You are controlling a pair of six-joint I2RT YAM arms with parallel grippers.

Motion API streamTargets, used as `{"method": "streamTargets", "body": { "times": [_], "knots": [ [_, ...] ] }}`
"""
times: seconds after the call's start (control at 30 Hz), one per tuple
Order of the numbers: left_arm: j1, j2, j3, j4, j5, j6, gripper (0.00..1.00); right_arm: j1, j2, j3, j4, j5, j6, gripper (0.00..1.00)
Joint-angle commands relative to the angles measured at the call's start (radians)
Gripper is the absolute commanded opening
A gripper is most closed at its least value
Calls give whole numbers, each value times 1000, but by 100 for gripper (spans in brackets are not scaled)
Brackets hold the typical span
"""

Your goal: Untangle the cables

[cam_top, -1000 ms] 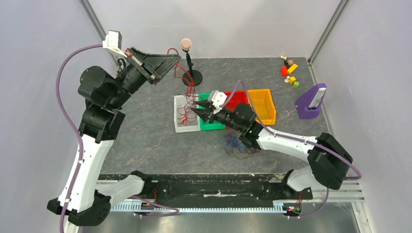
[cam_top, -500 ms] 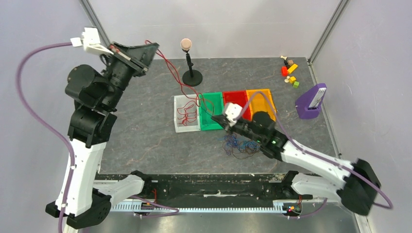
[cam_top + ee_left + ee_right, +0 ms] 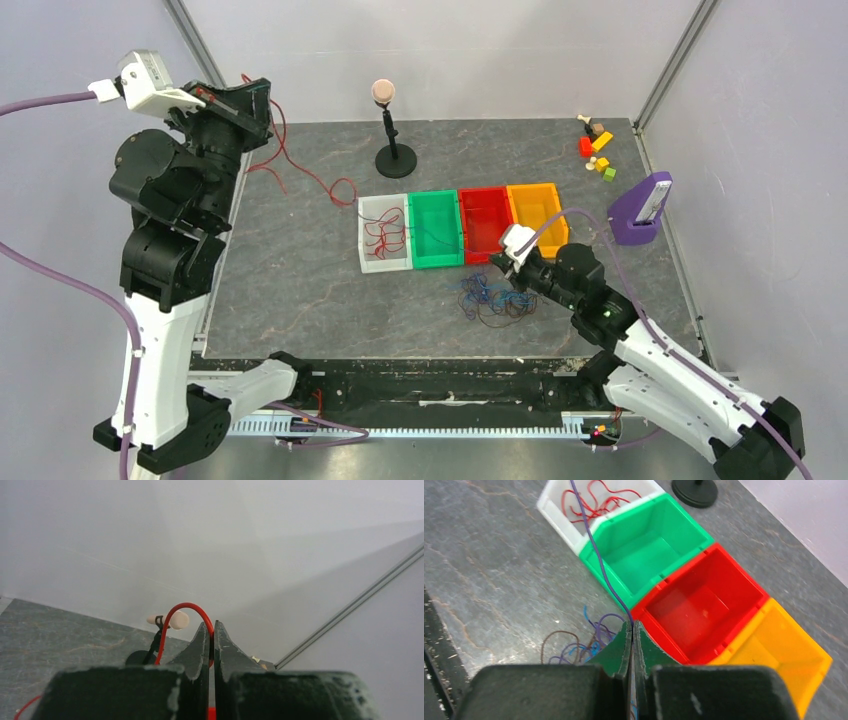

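Note:
My left gripper (image 3: pixel 258 95) is raised at the far left and shut on a long red cable (image 3: pixel 300 176). The cable hangs down and ends on the table left of the bins. In the left wrist view the red cable (image 3: pixel 181 607) loops out of the shut gripper (image 3: pixel 212 626). My right gripper (image 3: pixel 497 262) is low in front of the red bin, shut on a thin purple cable (image 3: pixel 596 550) that runs over the green bin toward the white bin. A tangle of blue, purple and brown cables (image 3: pixel 490 300) lies just to the near side of this gripper (image 3: pixel 632 625). More red cables (image 3: pixel 596 504) lie in the white bin.
Four bins stand in a row: white (image 3: pixel 363 238), green (image 3: pixel 434 228), red (image 3: pixel 484 222), orange (image 3: pixel 537 212). A black stand with a pink ball (image 3: pixel 388 130) is behind them. A purple holder (image 3: pixel 638 210) and small coloured blocks (image 3: pixel 597 148) are at the far right.
My left gripper swung up and left, pulling the red cable away from the bins. My right gripper drew back right and toward the near edge, from over the green bin to before the red bin.

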State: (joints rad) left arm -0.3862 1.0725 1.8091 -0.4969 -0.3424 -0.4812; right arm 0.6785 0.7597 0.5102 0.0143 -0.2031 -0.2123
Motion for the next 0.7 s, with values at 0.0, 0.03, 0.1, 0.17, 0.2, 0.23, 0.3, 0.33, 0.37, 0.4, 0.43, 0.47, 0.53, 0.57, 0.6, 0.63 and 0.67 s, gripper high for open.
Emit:
{"method": "streamTargets", "body": {
  "times": [0.0,0.03,0.1,0.17,0.2,0.23,0.3,0.33,0.37,0.4,0.43,0.47,0.53,0.57,0.6,0.63,0.67],
  "knots": [
    [8,-30,-9,3,-31,63,2,-51,-47,41,-50,1,1,0],
    [9,-36,-16,2,-32,70,2,-56,-48,63,-56,4,1,0],
    [11,-45,-27,-7,-62,86,2,-67,-53,112,-66,19,4,0],
    [15,-56,-47,-18,-97,95,2,-76,-59,155,-68,35,7,0],
    [20,-62,-61,-26,-100,89,2,-80,-61,177,-68,43,7,0],
    [23,-71,-75,-34,-103,87,2,-82,-62,199,-72,49,8,0],
    [32,-81,-106,-43,-151,94,2,-85,-57,241,-86,83,11,0],
    [39,-83,-118,-51,-195,108,2,-90,-56,255,-94,105,8,0],
    [48,-85,-132,-51,-247,123,2,-97,-60,266,-103,128,-4,0],
    [57,-89,-145,-43,-290,147,2,-105,-68,269,-110,147,-19,0],
    [65,-96,-160,-33,-336,162,2,-116,-81,267,-112,177,-30,0],
    [70,-106,-176,-14,-365,186,2,-127,-95,261,-114,196,-37,0],
    [78,-124,-205,18,-410,223,2,-150,-133,246,-121,260,-45,0],
    [81,-130,-218,35,-427,246,2,-155,-143,239,-124,291,-43,0],
    [86,-131,-229,51,-458,267,2,-157,-153,238,-130,337,-39,0],
    [95,-131,-237,64,-482,287,2,-159,-159,238,-136,377,-34,0],
    [105,-129,-244,67,-486,297,2,-159,-163,240,-141,400,-28,0]
  ]
}}
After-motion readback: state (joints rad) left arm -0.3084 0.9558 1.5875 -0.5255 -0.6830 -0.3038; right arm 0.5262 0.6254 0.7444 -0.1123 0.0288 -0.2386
